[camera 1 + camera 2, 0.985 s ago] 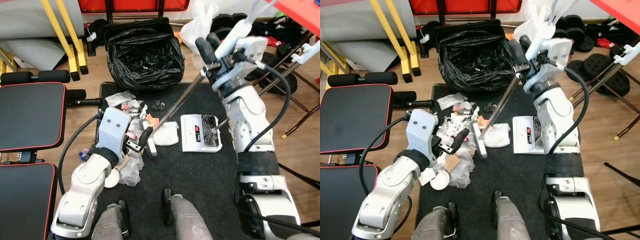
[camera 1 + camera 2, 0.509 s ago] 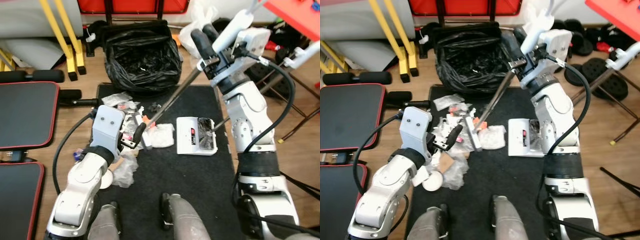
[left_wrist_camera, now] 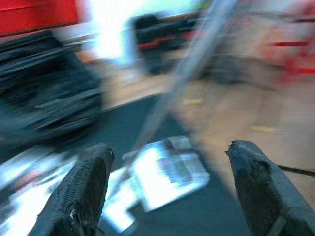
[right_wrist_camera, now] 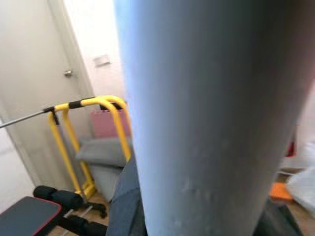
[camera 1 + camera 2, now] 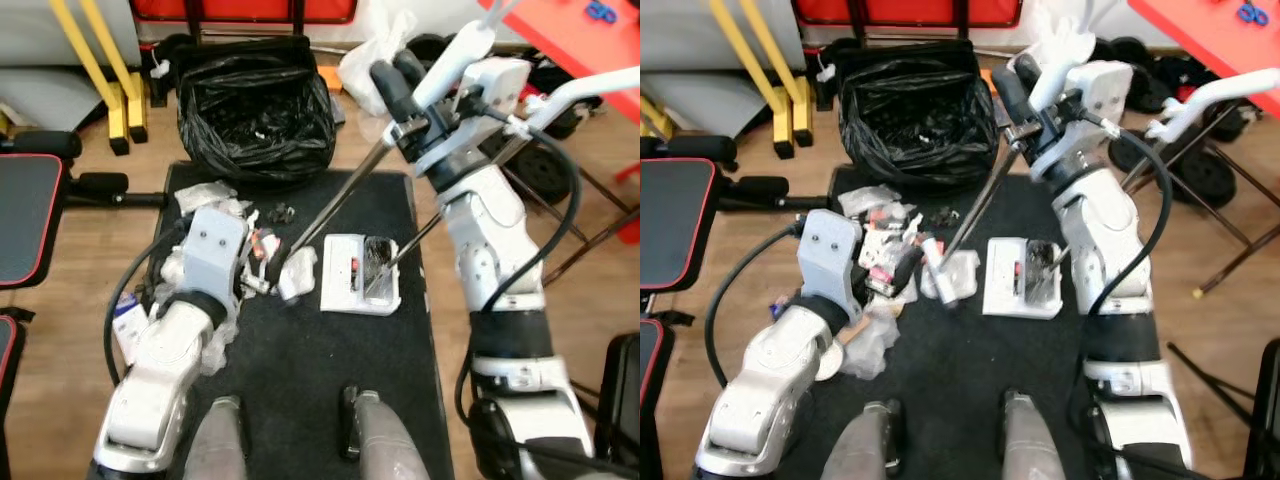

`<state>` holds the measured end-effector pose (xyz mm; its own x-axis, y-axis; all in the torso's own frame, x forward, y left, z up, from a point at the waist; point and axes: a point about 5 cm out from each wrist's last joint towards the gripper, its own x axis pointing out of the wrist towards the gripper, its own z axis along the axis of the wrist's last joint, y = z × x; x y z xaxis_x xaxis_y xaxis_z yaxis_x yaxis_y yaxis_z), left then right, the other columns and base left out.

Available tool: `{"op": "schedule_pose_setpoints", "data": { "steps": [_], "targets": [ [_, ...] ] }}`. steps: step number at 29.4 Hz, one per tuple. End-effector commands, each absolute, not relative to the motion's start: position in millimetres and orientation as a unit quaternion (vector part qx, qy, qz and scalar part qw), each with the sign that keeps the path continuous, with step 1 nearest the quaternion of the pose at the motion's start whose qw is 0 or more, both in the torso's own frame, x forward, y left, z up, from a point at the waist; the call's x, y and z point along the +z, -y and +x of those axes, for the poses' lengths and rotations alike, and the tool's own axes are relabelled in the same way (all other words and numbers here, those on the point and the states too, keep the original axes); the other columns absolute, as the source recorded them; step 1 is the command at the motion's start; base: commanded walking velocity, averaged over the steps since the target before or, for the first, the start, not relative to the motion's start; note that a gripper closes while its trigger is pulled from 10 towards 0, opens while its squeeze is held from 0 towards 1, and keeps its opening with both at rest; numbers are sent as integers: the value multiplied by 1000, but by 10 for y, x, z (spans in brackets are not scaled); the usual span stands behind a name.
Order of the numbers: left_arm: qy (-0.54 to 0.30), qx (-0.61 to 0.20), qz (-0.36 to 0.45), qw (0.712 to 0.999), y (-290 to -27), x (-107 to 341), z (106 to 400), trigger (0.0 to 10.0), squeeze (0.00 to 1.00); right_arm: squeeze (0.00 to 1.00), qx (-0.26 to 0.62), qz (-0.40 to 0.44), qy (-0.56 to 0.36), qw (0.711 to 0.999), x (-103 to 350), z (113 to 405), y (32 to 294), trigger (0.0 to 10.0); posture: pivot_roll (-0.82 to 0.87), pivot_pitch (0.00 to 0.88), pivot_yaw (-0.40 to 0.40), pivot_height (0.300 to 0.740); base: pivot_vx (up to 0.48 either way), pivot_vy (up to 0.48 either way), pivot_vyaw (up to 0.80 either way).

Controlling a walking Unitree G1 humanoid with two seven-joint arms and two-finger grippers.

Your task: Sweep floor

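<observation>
we see the broom [image 5: 335, 200] slanting across the black mat [image 5: 320, 350], its grey pole running from high beside the bin bag down to its head among the litter at the mat's upper left part. our right gripper [image 5: 400, 90] is clamped round the top of the pole, above the mat's far edge and just beside the bin bag; in the right wrist view the pole [image 4: 216, 118] stands very close and blurred. our left gripper [image 5: 908, 272] is held high over the mat's left part, well above the litter and the broom's head, and its two black fingers [image 3: 81, 191] stand wide apart with nothing between them; that wrist view is blurred.

the litter [image 5: 875, 225], crumpled clear plastic, wrappers and small scraps, lies piled on the mat's left part and spills over its left edge onto the wooden floor [image 5: 60, 300]. a white crumpled piece [image 5: 297, 272] lies on the mat just beside the broom's head. the white dustpan [image 5: 350, 290] lies flat near the middle of the mat, just right of that piece, with dark bits in its right half.

the black bin bag [image 5: 255, 115] stands open on the floor, touching the mat's far edge. to the left of the mat we see a black bench with red trim [image 5: 20, 190], and beyond it yellow bars [image 5: 100, 50].
</observation>
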<state>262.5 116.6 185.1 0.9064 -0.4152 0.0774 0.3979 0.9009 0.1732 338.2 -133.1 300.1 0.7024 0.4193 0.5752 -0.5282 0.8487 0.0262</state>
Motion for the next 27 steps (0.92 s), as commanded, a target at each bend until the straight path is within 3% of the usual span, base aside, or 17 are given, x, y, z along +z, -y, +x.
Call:
{"op": "schedule_pose_setpoints", "data": {
  "steps": [1,16,21,27],
  "targets": [
    [33,-204,75,976,-1205,1757,2605,10000,0,0,255,80,310,912,3069,3308,1350,10000,-147,318,-120,740,0,0,0],
    [26,-200,65,977,-1208,1741,2611,10000,0,0,254,83,309,912,3074,3311,1317,10000,-150,322,-127,740,0,0,0],
    [21,-197,65,978,-1208,1731,2618,10000,0,0,255,84,307,913,3070,3311,1304,10000,-151,323,-128,740,0,480,0],
    [26,-202,76,976,-1199,1742,2612,10000,0,0,256,83,306,913,3064,3310,1295,10000,-151,323,-129,740,0,0,0]
  ]
}}
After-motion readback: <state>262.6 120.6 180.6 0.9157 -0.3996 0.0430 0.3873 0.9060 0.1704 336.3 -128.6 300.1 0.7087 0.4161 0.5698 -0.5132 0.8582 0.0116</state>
